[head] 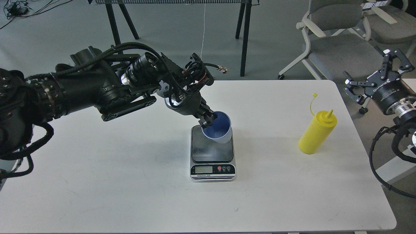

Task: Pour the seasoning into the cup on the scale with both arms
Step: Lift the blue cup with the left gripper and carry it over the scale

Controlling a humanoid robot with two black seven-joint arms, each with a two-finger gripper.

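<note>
White table (130, 182) ahead: my left tool (206, 119) pinches the light, thin cup (218, 130) by its rim, tilted over the scale (212, 152); right tool (373, 81) gapes empty; I'd grip the squashy bottle (317, 133) mid-body.

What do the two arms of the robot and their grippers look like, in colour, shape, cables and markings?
Both arms are black, built of thick rounded segments with silver joint rings. Black corrugated cable bundles loop along them. The left gripper is small and dark, with red wires just behind it. The right gripper has two black linkage fingers with pale grey hinge pins and white lettering on its body.
</note>
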